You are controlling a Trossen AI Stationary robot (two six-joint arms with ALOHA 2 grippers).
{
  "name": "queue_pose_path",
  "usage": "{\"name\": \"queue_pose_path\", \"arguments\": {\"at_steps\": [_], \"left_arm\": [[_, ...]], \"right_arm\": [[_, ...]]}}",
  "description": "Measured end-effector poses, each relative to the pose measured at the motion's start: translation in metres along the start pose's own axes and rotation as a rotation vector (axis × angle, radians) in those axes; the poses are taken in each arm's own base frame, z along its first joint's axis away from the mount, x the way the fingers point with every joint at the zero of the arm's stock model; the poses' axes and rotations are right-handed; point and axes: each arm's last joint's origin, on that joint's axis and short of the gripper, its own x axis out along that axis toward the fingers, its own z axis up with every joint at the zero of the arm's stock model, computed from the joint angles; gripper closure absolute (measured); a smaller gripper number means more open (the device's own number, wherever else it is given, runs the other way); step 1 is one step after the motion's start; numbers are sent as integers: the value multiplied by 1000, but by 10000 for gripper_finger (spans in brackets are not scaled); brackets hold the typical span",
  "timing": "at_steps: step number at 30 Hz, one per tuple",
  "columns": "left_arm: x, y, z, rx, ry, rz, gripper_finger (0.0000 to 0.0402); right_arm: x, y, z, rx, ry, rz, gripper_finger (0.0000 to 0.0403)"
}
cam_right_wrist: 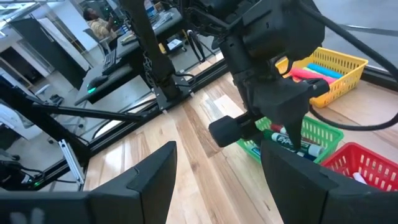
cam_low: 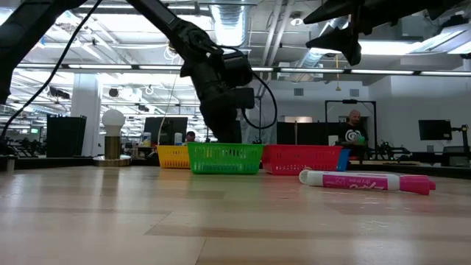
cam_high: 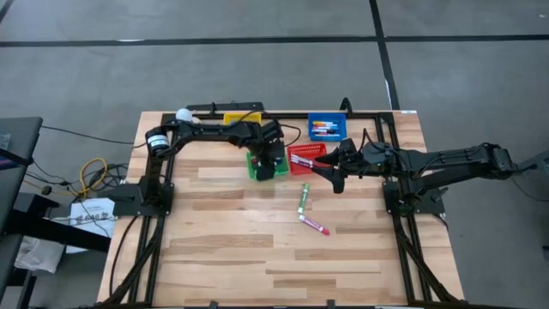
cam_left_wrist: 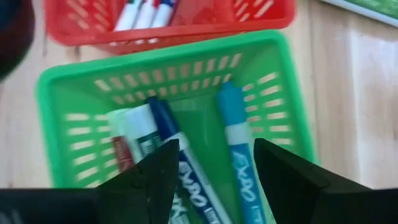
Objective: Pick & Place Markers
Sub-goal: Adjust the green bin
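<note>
The green basket (cam_left_wrist: 68,118) stands on the table and holds several markers, among them a light blue one (cam_left_wrist: 236,143) and a dark blue one (cam_left_wrist: 168,124), lying on its floor. My left gripper (cam_left_wrist: 216,149) hangs open just above them, pointing steeply down into the basket (cam_high: 255,167). Two markers lie flat on the bare table: a green one (cam_high: 304,197) and a pink one (cam_high: 314,225). My right gripper (cam_high: 336,180) waits open above the table to the right of the red basket (cam_high: 307,159), with nothing between its fingers (cam_right_wrist: 155,174).
The red basket (cam_left_wrist: 186,34) with several markers stands just to the right of the green one. A yellow basket (cam_high: 242,118) and a blue basket (cam_high: 327,129) with markers stand at the far edge. The near half of the table (cam_high: 257,266) is bare wood.
</note>
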Motion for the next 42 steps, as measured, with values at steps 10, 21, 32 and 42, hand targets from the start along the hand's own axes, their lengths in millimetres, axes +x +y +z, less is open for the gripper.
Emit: {"name": "queue_pose_path", "arguments": {"at_steps": [10, 21, 32, 42], "left_arm": [[-15, -5, 5, 2, -26, 15, 203], [-69, -37, 16, -228, -98, -15, 206], [-63, -100, 29, -244, -75, -71, 207], [-43, -133, 15, -360, -25, 17, 207]], "right_arm": [[0, 0, 0, 0, 0, 1, 179], [0, 0, 0, -7, 1, 1, 179], [0, 0, 0, -51, 4, 6, 179], [-2, 11, -9, -53, 87, 115, 179]]}}
